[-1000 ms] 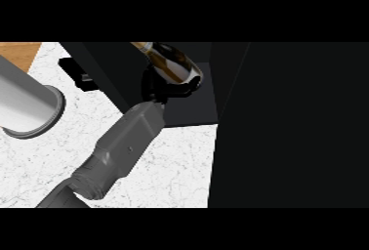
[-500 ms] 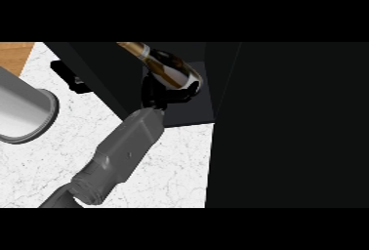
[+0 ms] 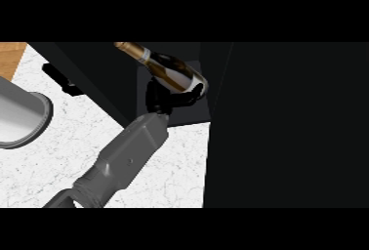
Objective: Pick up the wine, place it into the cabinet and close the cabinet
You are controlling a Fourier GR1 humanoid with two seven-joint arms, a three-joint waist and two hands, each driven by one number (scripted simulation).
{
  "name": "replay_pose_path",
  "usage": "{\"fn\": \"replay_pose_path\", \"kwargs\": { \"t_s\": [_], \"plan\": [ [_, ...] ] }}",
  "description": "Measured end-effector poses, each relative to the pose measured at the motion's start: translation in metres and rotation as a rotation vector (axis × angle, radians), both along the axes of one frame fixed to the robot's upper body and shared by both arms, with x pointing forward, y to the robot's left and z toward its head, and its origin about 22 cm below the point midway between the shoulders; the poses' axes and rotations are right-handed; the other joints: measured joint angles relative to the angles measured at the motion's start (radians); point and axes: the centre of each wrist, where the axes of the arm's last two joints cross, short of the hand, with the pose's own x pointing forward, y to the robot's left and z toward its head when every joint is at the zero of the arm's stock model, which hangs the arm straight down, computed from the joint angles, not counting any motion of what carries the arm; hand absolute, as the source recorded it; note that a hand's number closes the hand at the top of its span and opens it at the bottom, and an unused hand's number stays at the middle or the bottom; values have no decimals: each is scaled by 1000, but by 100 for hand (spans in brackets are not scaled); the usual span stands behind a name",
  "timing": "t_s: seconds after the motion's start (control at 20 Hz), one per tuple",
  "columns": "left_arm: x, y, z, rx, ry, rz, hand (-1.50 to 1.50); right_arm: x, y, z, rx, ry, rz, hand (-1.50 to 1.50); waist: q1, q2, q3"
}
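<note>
My single view looks from my head, steeply down on the white marbled surface (image 3: 180, 171). It sits close. My left forearm (image 3: 122, 156) enters at the lower edge, left of centre, and slants up to my left hand (image 3: 162, 100), which is curled round the wine bottle (image 3: 173, 73) just above the middle. The dark cabinet (image 3: 288, 122) fills the whole right side and the top. A strip of brown wood (image 3: 10, 56) shows at the upper left corner.

No lettering can be read, not even on the wine (image 3: 173, 74).
</note>
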Motion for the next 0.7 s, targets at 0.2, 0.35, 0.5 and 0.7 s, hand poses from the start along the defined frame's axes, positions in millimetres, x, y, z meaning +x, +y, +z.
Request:
{"fn": "replay_pose_path", "kwargs": {
  "t_s": [0.2, 0.35, 0.5, 0.7],
  "plan": [
    [-1, -4, 3, -28, -5, 31, -150, -1, 0, 5, -8, 0, 6, -150, -3, 0, 0],
    [0, -7, 7, -39, -7, 58, -150, -2, 1, 4, -12, 7, 3, -150, 0, -2, 0],
    [1, -10, 11, -44, -7, 77, -150, -3, 0, 1, -14, 7, 1, -150, -4, -1, 0],
    [3, -10, 11, -34, 3, 92, -150, -4, 1, 1, -12, 4, -3, -150, -1, 1, 0]
  ]
}}
